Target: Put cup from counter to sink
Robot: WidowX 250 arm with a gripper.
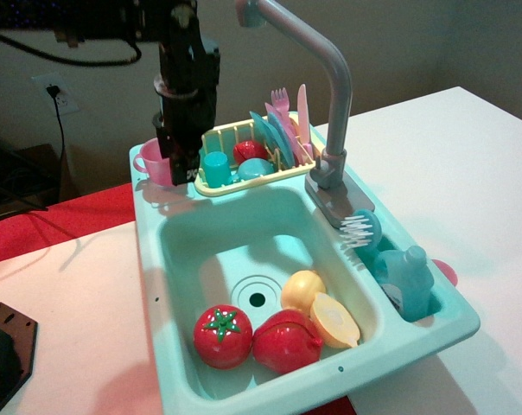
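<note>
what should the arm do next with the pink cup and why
Probably close on the cup and lift it. The gripper is down at the cup on the counter corner; whether it already grips is hidden. The sink basin lies just in front, bare near that end.

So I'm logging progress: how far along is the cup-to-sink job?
Nothing is finished yet. The pink cup is on the counter corner, and the claw is down right at it; whether it grips is hidden. Left: lift the cup and set it in the sink, beside the toy tomato.
</note>
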